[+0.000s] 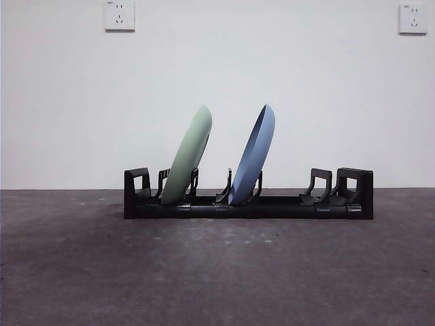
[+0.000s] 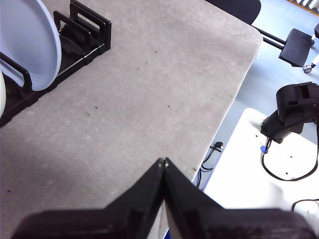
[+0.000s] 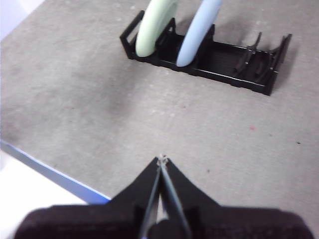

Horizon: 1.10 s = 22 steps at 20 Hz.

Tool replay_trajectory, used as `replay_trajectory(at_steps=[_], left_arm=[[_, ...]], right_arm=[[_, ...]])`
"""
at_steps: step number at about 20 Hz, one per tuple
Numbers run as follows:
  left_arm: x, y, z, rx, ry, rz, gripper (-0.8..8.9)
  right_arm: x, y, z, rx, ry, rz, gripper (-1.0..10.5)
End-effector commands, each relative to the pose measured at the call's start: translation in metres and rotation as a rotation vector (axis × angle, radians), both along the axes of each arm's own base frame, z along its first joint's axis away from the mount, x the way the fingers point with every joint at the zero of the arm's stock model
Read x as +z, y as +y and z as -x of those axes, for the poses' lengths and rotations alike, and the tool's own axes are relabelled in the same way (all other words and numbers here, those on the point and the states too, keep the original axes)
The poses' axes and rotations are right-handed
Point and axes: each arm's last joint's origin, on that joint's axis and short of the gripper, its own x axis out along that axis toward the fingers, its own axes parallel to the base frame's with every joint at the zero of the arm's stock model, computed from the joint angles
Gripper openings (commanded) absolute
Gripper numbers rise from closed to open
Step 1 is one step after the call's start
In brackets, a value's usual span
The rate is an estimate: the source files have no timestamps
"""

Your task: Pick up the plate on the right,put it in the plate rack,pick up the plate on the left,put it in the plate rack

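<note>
Both jaws are pressed together and empty on the left end effector (image 2: pixel 163 162) and the right end effector (image 3: pixel 162 159), each poised over bare surface (image 1: pixel 217 272) well apart from the plate rack (image 1: pixel 285 206). The green plate (image 1: pixel 187 157) and blue plate (image 1: pixel 253 156) lean with an empty slot between them. Probably only retreat remains; keep clear of the rims.

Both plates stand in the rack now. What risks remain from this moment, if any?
1. The green plate and the blue plate both lean steeply in the plate rack; a bump might tip them.
2. Both sit toward one end of the rack, so it could perhaps rock if knocked.
Both grippers, left and right, are shut and well clear.
</note>
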Motion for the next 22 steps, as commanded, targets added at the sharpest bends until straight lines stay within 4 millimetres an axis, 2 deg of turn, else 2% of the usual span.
replay_trajectory(at_steps=[1,9,11,13,16,18,20,22], left_arm=[[0.001,-0.001,0.0,-0.01,-0.013,-0.003,-0.04],[0.001,-0.004,-0.006,-0.002,-0.04,-0.006,-0.04],[0.005,-0.005,-0.011,0.043,-0.12,-0.013,-0.04],[0.013,-0.007,-0.016,0.075,-0.274,-0.003,-0.04],[0.033,0.009,-0.026,0.174,-0.543,0.007,-0.04],[0.04,0.026,-0.026,0.211,-0.618,0.016,-0.04],[0.041,0.044,-0.02,0.255,-0.656,0.017,-0.04],[0.033,0.059,-0.013,0.345,-0.703,-0.023,-0.04]], right_arm=[[-0.003,0.0,-0.003,-0.019,0.039,0.019,0.0],[-0.005,0.005,-0.019,-0.032,0.084,0.046,0.0],[-0.006,0.007,-0.025,-0.032,0.104,0.053,0.0],[-0.008,0.01,-0.033,-0.031,0.128,0.061,0.0],[-0.011,0.014,-0.046,-0.031,0.173,0.077,0.0],[-0.013,0.017,-0.056,-0.031,0.203,0.087,0.0],[-0.016,0.021,-0.067,-0.03,0.238,0.1,0.0],[-0.02,0.025,-0.078,-0.03,0.274,0.112,0.0]])
